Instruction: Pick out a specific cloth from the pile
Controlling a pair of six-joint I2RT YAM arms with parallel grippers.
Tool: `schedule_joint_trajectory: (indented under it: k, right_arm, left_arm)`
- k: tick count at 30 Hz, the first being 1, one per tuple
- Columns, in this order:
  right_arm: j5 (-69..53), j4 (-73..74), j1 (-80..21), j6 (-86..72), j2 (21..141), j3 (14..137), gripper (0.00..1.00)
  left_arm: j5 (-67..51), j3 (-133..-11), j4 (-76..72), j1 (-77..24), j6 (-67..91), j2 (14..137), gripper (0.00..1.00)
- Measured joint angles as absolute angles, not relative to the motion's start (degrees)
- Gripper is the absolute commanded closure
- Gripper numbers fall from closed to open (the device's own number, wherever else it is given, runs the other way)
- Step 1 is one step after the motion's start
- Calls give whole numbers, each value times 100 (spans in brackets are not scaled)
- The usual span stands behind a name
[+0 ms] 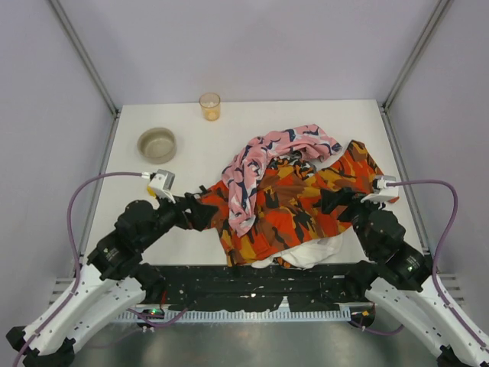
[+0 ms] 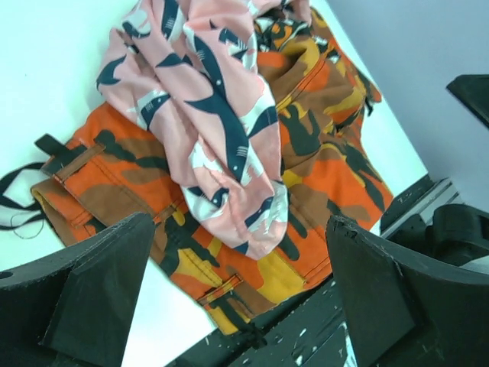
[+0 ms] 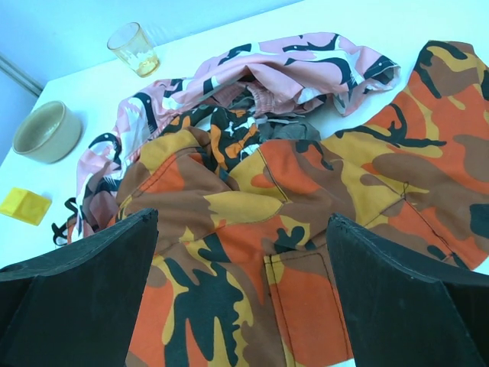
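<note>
The pile [image 1: 284,200] lies in the middle of the white table [image 1: 191,122]; its bottom layer is an orange camouflage garment [image 1: 309,218] spread flat, with a pink cloth with navy shark marks [image 1: 252,172] draped over its left and far parts; a white cloth [image 1: 309,252] pokes out from under its near edge; a black-white-orange print [image 3: 229,134] is bunched at the centre. Of the dark grey cloth [image 3: 302,130] only a small dull patch shows in the right wrist view, tucked under the fold of the pink cloth beside the print; the rest is hidden. The left gripper [image 1: 205,212] sits at the left edge of the camouflage garment, jaws spread wide and holding nothing; the right gripper [image 1: 334,200] sits over the garment's right part, jaws equally wide and holding nothing. A beige bowl [image 1: 157,144] and a clear glass with amber colour in it stand well apart from the pile at the far left.
</note>
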State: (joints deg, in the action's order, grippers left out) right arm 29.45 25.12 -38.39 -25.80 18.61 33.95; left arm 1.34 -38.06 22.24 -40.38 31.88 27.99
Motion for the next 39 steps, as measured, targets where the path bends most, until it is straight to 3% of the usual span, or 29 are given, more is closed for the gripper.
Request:
schedule_joint_trajectory:
  k: [6,9,13,21,27,36,37,39]
  right_arm:
    - [2954,2724,-3839,-2462,1761,3395,5]
    - [2956,2832,-3839,-2458,1680,3395,5]
    - [2998,2923,-3839,-2515,1505,3393,5]
    - [3262,3334,-3839,-2681,1358,3395,5]
    - [3264,3518,-3839,-2714,1326,3395,5]
    - [3210,3610,-3813,-2689,1352,3380,5]
    - [3212,3616,-3813,-2687,1352,3380,5]
    - [3225,3642,-3813,-2687,1345,3382,5]
  left_arm:
    - [-325,-3920,2443,-4174,3131,3426,0]
    - [1,-4388,2539,-4936,2915,4187,0]
    - [458,-5540,2630,-6005,2399,5645,0]
    - [617,-7190,2703,-6877,1288,8639,0]
    - [552,-8211,3308,-7094,954,10287,0]
    - [204,-8919,3712,-7102,1354,11459,0]
    - [237,-8919,3686,-7105,1463,11535,2]
    - [357,-8925,3625,-7124,1675,11644,14]
